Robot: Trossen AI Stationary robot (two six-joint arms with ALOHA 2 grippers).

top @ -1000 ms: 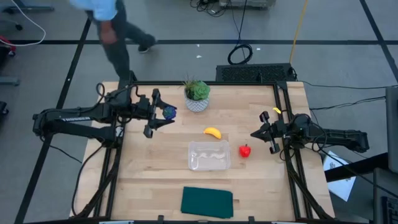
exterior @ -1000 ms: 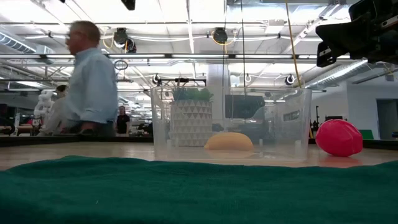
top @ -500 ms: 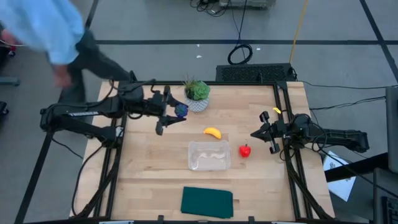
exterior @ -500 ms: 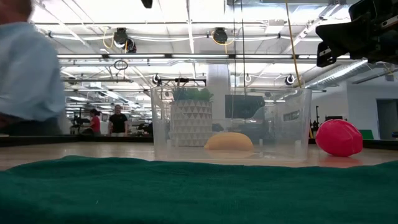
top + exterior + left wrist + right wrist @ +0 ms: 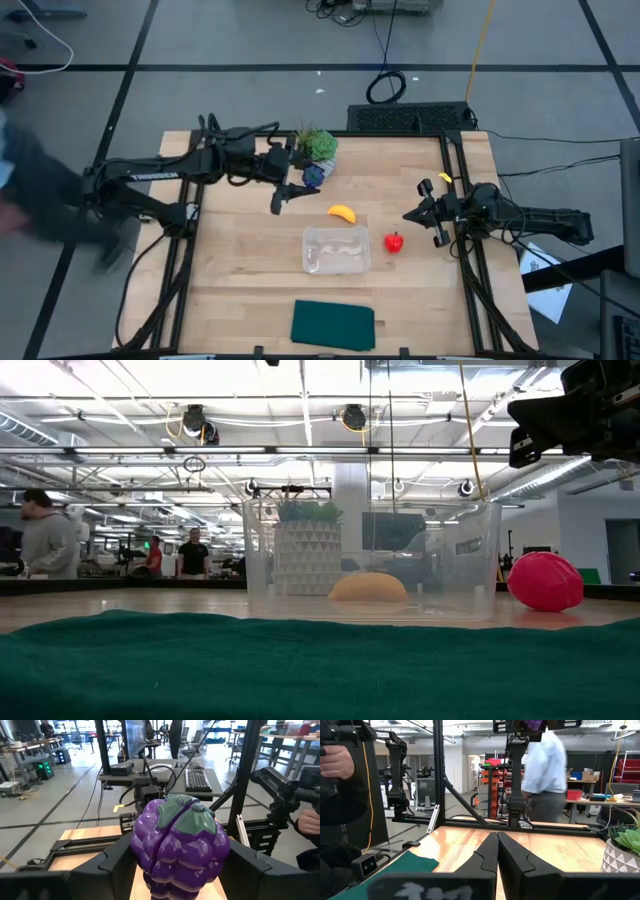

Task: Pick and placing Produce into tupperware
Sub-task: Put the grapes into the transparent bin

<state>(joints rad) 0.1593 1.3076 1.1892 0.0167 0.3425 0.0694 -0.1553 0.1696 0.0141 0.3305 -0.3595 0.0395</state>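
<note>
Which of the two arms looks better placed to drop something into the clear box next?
The left. Its gripper already holds the purple toy grapes above the table, short of the clear container. The right gripper is shut, empty, off to the side.

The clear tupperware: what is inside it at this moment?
The tupperware looks empty. The banana and red fruit lie outside it; the left gripper holds the purple grapes.

The table [image 5: 240, 290] is of light wood with a smooth matt surface. The tupperware [image 5: 337, 250] is clear plastic and a little shiny. The purple grapes [image 5: 177, 845] look like glossy moulded plastic with a duller green top. The red fruit [image 5: 546, 581] has a smooth plastic skin. The dark green cloth [image 5: 333, 325] is soft and matt. The left gripper [image 5: 295, 184] is dark matt plastic or metal
</note>
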